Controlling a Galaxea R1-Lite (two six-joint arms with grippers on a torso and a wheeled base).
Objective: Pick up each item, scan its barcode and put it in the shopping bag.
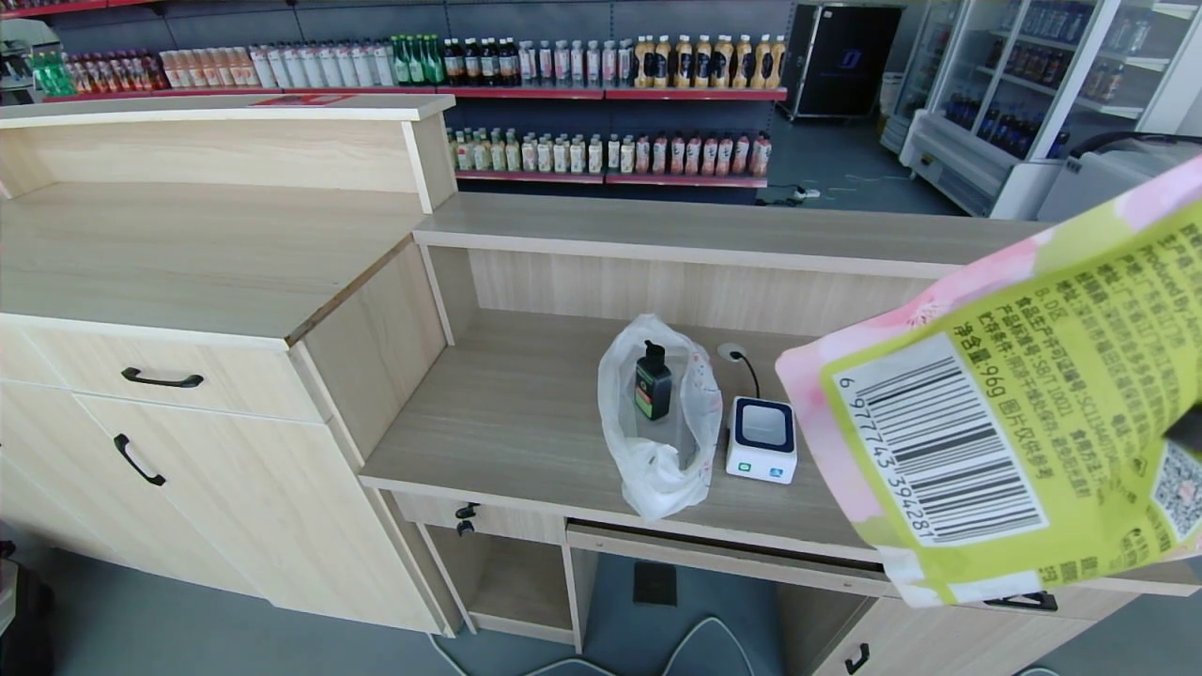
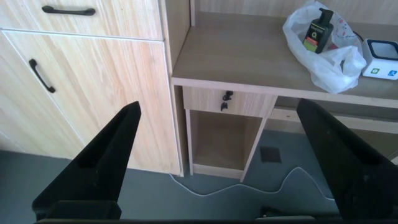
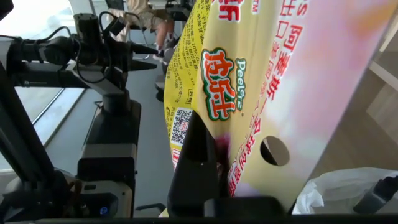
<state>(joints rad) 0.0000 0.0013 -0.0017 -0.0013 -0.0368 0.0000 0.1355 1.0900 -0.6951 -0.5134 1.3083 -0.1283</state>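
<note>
Left wrist view gives us the left gripper (image 2: 219, 107), released, its two dark fingers (image 2: 93, 168) spread wide. It is held higher than the lower counter, in front of the pale wooden cabinet (image 2: 93, 93).

Moving right in the head view, we see the lower counter (image 1: 507, 413) beside that cabinet. On it stands the white plastic shopping bag (image 1: 657, 469), mouth open, with a dark pump bottle (image 1: 652, 385) upright inside. Just beside the bag, on its right, sits the small white scanner (image 1: 762, 437), its dark window facing up and a cable running back from behind it.

Farthest right, we find a pink and green snack packet (image 1: 1014, 413) held up close to the head camera, tilted, with its barcode (image 1: 939, 441) turned towards us. In the right wrist view the right gripper (image 3: 208, 155) is clenched on this packet, one dark finger (image 3: 196, 168) pressed flat against its printed face.
</note>
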